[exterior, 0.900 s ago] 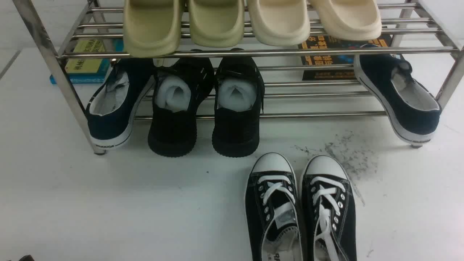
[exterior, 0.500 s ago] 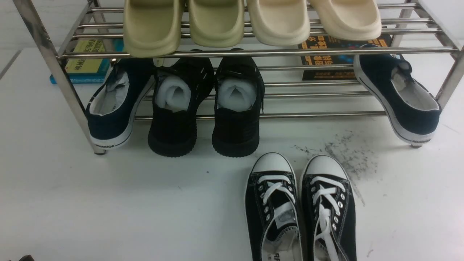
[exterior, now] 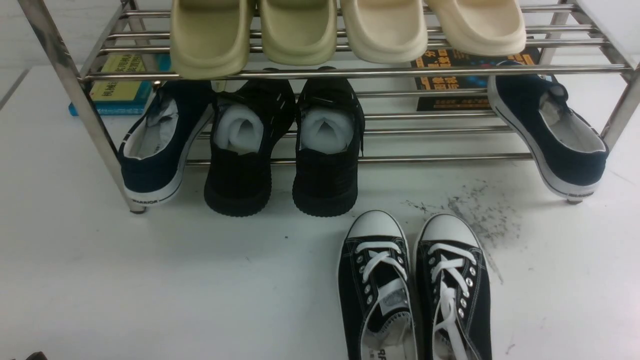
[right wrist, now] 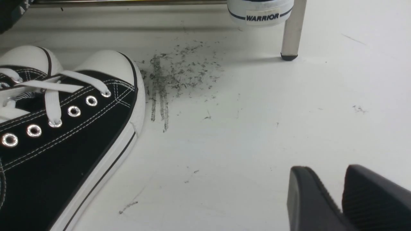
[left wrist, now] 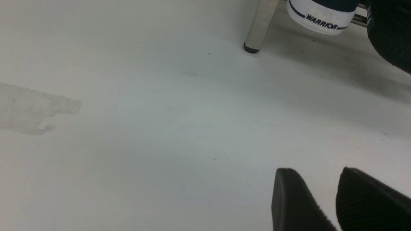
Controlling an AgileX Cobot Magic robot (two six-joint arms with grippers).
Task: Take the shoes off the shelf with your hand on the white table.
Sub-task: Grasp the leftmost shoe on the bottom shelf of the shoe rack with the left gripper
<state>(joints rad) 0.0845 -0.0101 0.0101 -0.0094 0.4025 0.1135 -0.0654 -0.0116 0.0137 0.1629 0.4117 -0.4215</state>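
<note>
1. Left end effector: low over the bench, well in front of the shelf's left leg. Fingers narrowly parted, nothing between them.
2. Right end effector: low over the bench, in front of the shelf's right leg. Fingers narrowly parted, empty.
3. Bench: bare white surface in front of the shelf's left half, the widest free room.
4. Canvas sneakers: pair side by side in front of the shelf, right of its middle, white toe caps toward it.
5. Scuff patch: in front of the shelf's lower rail, just right of the sneaker toes.
6. Shoes: all-black pair on the shelf's lower tier, left of centre, side by side. Long axis front to back, across the rails. Heels overhang the front rail toward the robot and toes point to the shelf's back. The upper front rail crosses above them.
7. Navy slip-ons: one just left of the shoes, one at the shelf's right end. Bare rails lie between it and the shoes.
8. Slippers: four on the shelf's upper tier.
9. Books: on the bench behind the shelf.
</note>
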